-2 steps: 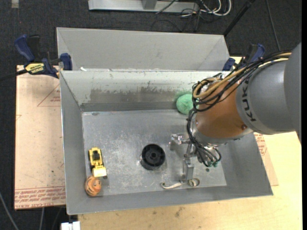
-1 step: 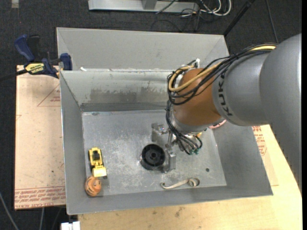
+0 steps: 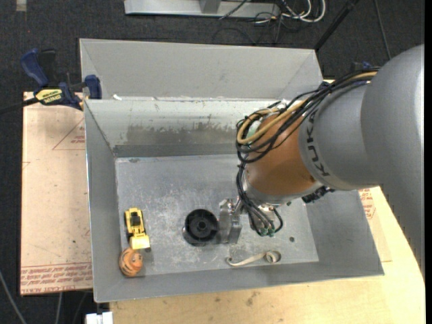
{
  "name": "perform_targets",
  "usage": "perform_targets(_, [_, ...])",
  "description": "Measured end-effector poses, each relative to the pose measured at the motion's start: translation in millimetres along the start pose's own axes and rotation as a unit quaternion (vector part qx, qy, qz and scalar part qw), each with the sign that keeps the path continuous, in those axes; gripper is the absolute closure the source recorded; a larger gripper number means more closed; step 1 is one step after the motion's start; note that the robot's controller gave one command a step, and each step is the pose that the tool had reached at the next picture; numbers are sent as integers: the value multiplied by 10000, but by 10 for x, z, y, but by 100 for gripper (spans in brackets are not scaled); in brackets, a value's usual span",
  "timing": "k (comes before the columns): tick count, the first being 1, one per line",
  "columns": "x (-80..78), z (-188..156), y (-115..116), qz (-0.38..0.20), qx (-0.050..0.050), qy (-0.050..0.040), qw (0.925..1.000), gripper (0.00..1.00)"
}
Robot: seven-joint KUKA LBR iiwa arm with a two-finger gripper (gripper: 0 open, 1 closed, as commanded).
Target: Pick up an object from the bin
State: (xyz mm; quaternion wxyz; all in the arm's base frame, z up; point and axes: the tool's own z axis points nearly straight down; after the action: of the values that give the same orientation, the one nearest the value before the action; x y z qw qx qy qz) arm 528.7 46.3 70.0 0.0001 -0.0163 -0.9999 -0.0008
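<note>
At three o'clock of the bin's (image 3: 162,181) black disc (image 3: 200,227), the pincer (image 3: 231,225) (opening: cannot tell) hovers, nothing lifted yet.

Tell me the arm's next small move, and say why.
Probably shift the pincer slightly toward the view's left, centring it over the black round part. It stands just beside that part, on its right in the view; the yellow toy truck and the pale strap lie farther away.
</note>
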Motion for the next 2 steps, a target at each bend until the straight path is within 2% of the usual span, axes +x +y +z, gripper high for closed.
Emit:
perform_targets(1, [-2,2,1,-5,2,-5,10000,0])
perform_targets(2, [-2,2,2,-6,2,-5,10000,0])
